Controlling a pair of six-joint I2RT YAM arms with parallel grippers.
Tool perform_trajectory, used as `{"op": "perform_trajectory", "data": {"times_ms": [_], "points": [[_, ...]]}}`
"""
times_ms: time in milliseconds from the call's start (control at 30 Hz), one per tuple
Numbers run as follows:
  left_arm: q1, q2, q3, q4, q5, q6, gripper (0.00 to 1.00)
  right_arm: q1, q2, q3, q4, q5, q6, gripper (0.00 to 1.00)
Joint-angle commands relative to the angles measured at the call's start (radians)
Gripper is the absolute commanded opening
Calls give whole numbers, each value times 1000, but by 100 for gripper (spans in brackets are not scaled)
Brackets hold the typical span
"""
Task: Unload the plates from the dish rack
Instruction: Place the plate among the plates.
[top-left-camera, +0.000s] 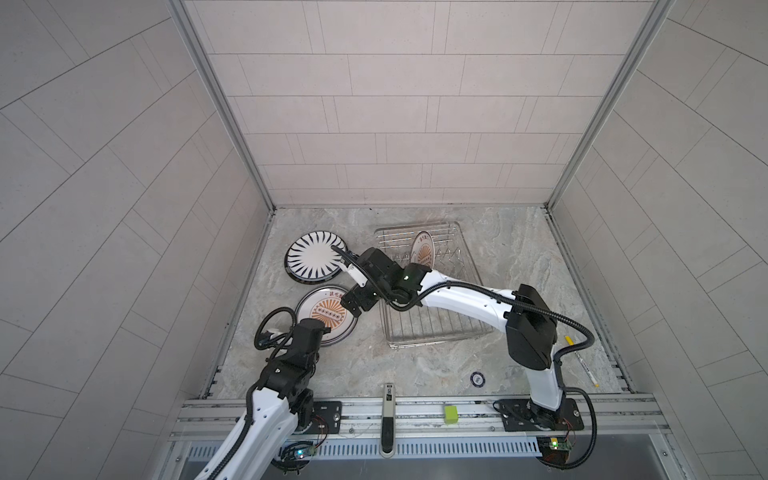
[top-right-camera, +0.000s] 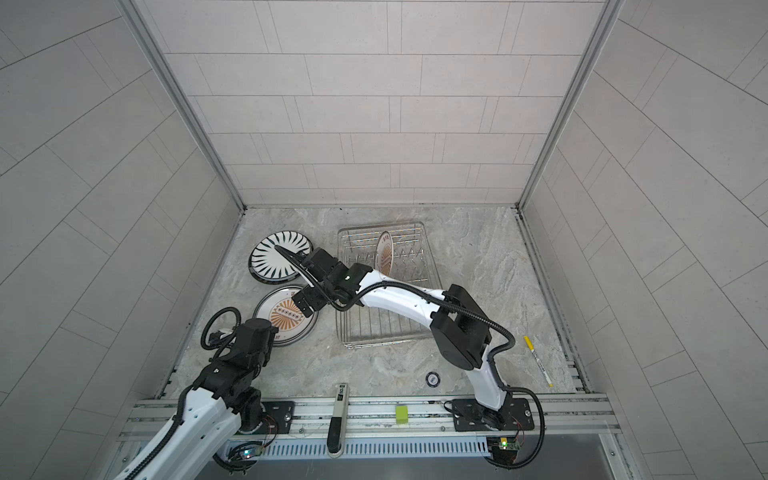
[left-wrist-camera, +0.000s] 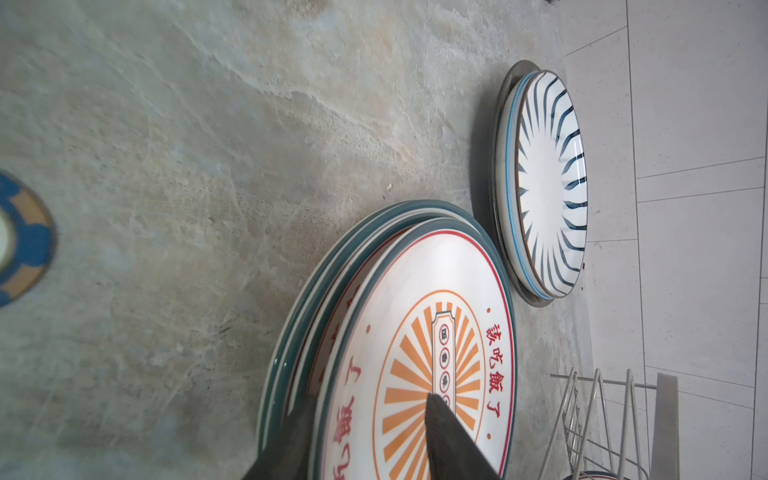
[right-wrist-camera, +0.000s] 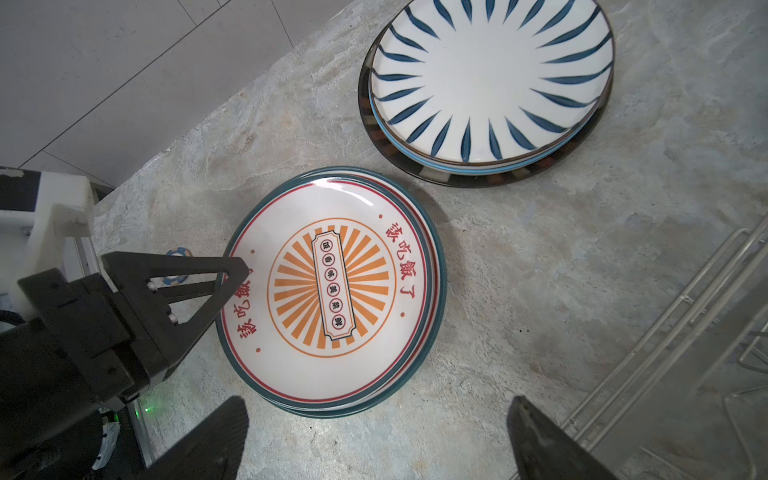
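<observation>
The silver wire dish rack (top-left-camera: 436, 330) stands at mid-back with one sunburst plate (top-left-camera: 423, 253) upright in its prongs. Left of it, two stacks of plates lie flat: a striped stack (top-left-camera: 316, 259) further back and a sunburst stack (top-left-camera: 322, 311) nearer. My left gripper (right-wrist-camera: 235, 278) is at the near rim of the sunburst stack (right-wrist-camera: 332, 291). It is open, with one finger over the top plate's face and the other outside the rim. My right gripper (right-wrist-camera: 378, 405) hangs wide open above the bare counter between that stack and the rack, holding nothing.
A blue and orange chip (top-left-camera: 478, 379) lies on the counter near the front. A yellow-capped pen (top-left-camera: 582, 361) lies at the right. A green block (top-left-camera: 451, 414) and a black-and-white tool (top-left-camera: 388, 415) rest on the front rail. Tiled walls close in three sides.
</observation>
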Motion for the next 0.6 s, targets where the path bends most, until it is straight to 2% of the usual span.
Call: {"op": "perform_trajectory", "data": {"times_ms": [0,200,567], "points": [[5,-17,27,-82,-51,3,47,-1,-2,13,-9,8,-5,99],[5,-19,23,-66,-41,12,50,-1,-6,12,-9,16,-3,99],[5,53,55,-5,-25,76,66,-1,-25,-4,-2,31,-4,99]]}}
